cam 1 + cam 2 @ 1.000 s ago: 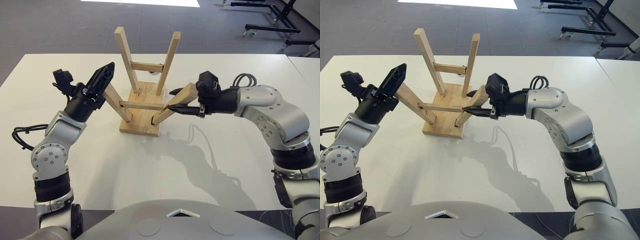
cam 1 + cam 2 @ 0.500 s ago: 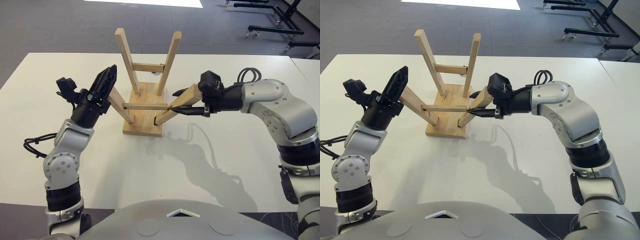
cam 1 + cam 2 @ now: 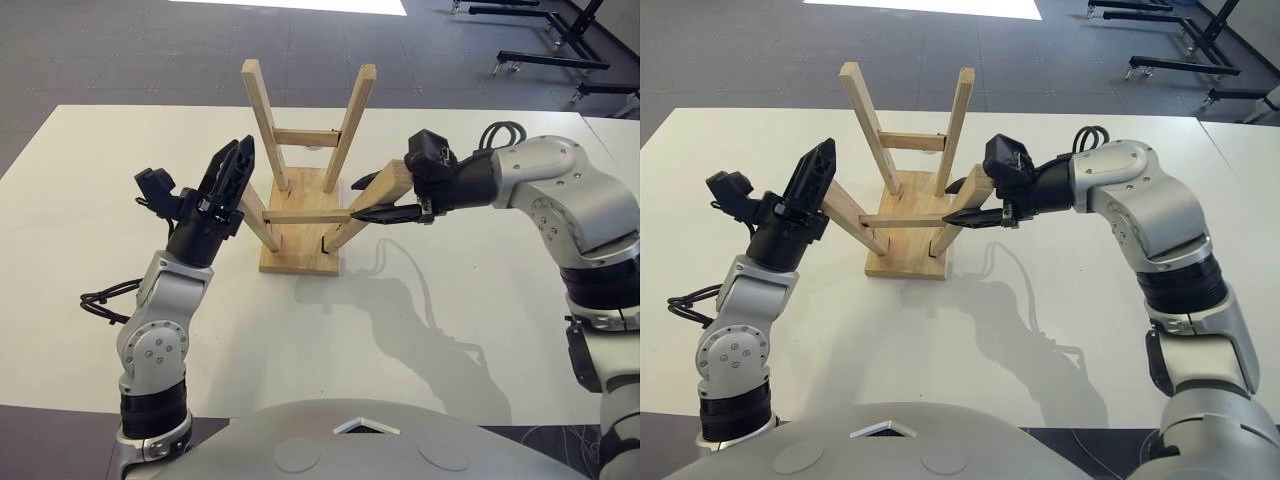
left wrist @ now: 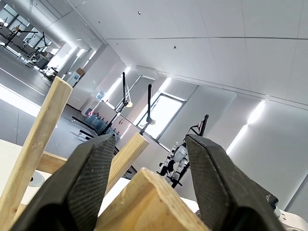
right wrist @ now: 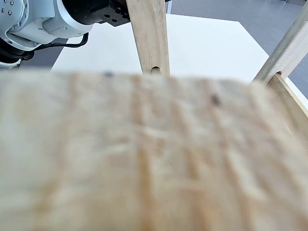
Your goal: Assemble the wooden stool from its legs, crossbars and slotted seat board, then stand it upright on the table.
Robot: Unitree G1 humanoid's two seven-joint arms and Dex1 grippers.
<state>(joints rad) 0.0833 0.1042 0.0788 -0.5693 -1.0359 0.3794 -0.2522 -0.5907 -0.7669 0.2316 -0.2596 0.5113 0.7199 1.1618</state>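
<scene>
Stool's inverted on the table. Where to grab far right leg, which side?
Grip the far right leg on the shaft above the far crossbar, likely from its outer, right side. It leans outward, that stretch is bare, and the crossbar blocks its inner face.

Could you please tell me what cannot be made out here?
Right wrist view: the near right leg is a close blur; its joint cannot be read.
Left wrist view: the near left leg is cut off by the frame edge.
Eye views: the seat board's lower face is hidden against the table.
</scene>
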